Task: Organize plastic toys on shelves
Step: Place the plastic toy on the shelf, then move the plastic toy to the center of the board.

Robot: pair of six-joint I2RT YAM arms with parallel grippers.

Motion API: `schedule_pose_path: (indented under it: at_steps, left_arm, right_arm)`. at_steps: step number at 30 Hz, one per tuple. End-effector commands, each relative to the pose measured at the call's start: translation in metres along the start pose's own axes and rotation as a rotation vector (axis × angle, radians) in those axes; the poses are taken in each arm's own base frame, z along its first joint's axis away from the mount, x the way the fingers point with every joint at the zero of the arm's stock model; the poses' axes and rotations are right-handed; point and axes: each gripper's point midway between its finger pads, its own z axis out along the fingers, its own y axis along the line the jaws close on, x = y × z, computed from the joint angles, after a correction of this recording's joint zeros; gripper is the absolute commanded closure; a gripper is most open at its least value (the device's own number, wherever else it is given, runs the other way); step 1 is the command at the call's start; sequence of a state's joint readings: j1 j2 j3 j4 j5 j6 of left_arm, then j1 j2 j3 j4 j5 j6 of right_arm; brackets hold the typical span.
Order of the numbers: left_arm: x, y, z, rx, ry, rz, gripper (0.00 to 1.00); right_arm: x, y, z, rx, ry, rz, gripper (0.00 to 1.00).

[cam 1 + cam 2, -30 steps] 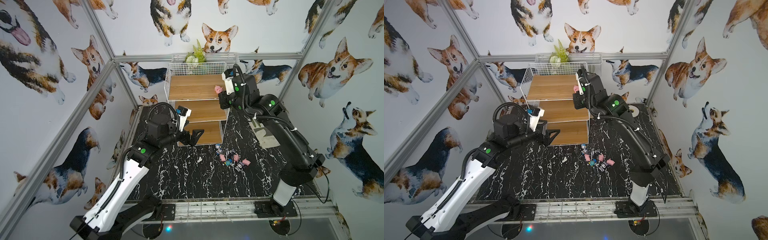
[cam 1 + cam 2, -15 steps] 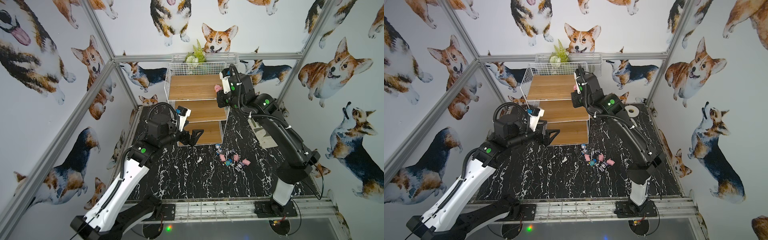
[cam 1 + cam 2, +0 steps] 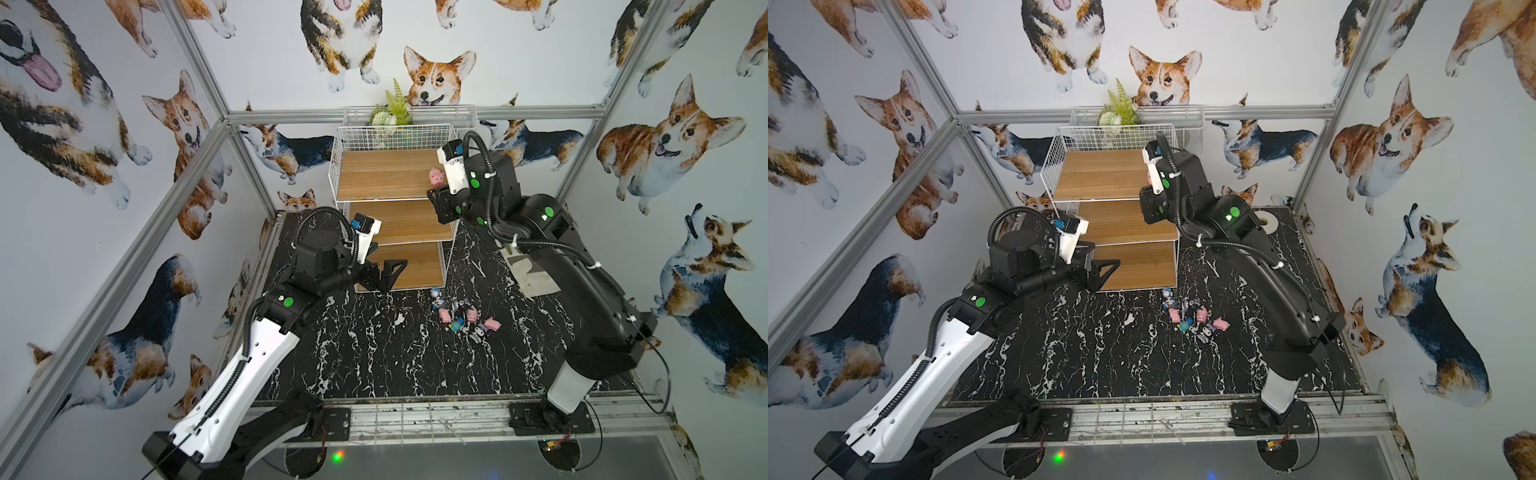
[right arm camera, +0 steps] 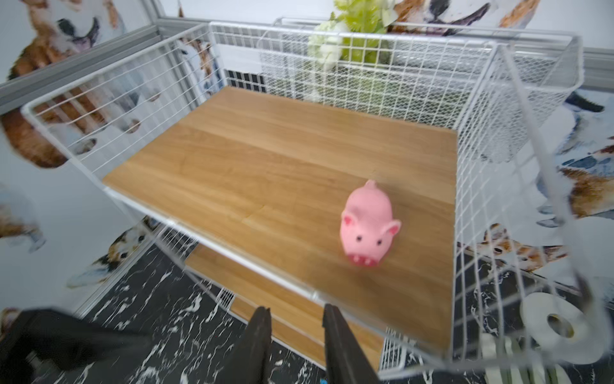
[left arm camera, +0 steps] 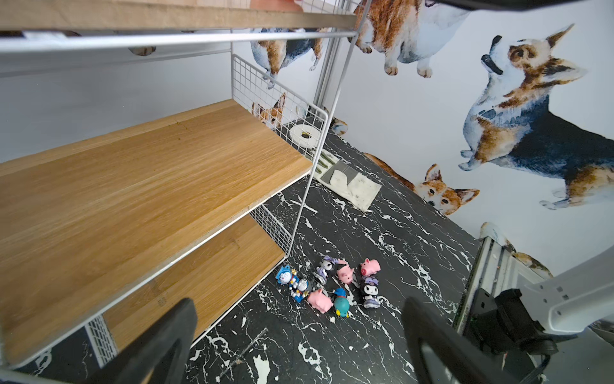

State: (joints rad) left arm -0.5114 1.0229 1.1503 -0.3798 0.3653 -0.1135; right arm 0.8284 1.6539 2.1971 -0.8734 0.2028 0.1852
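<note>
Your left gripper hangs spread wide and empty before the lowest shelf; loose toys huddle on the tabletop by the front right corner of the rack. Your right gripper, jaws slightly apart and pinching nothing, sits just outside the top shelf. Draw it straight back, clear of the wire rim, lest you topple the pink pig near that shelf's right edge. Both wrist views show empty jaws.
</note>
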Motion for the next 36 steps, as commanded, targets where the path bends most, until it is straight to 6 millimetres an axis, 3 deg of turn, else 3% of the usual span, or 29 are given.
schedule_pose_path:
  at_steps: [1,5,7,11,13,17,20,25,30,36]
  left_arm:
    - [-0.007,-0.014,0.002,0.06,-0.062,-0.023,0.0]
    - [0.012,-0.024,0.009,0.081,-0.058,-0.057,0.0]
    - [0.031,-0.028,0.017,0.096,-0.027,-0.081,0.0]
    - [0.073,-0.04,0.03,0.087,0.051,-0.075,0.0]
    - [0.108,-0.04,0.038,0.08,0.122,-0.097,0.0]
    - [0.147,-0.031,0.045,0.051,0.176,-0.204,0.0]
    - [0.173,-0.018,0.046,-0.01,0.206,-0.263,0.0]
    - [0.205,-0.003,0.045,-0.072,0.251,-0.351,0.0]
    - [0.211,0.005,0.043,-0.103,0.267,-0.376,0.0]
    - [0.21,0.007,0.039,-0.114,0.264,-0.376,0.0]
  right_arm:
    - [0.03,-0.002,-0.034,-0.053,0.02,0.025,0.58]
    - [0.091,-0.036,-0.052,0.062,0.09,0.057,0.49]
    - [0.131,-0.059,-0.054,0.121,0.162,0.114,0.48]
    - [0.205,-0.085,-0.057,0.201,0.279,0.201,0.48]
    - [0.246,-0.089,-0.049,0.219,0.355,0.221,0.48]
    - [0.299,-0.073,-0.022,0.139,0.435,0.276,0.48]
    - [0.322,-0.054,0.004,0.079,0.44,0.271,0.49]
    - [0.349,-0.047,0.05,0.072,0.469,0.241,0.52]
    - [0.362,-0.047,0.085,0.064,0.482,0.222,0.53]
    - [0.384,-0.046,0.095,0.059,0.531,0.215,0.54]
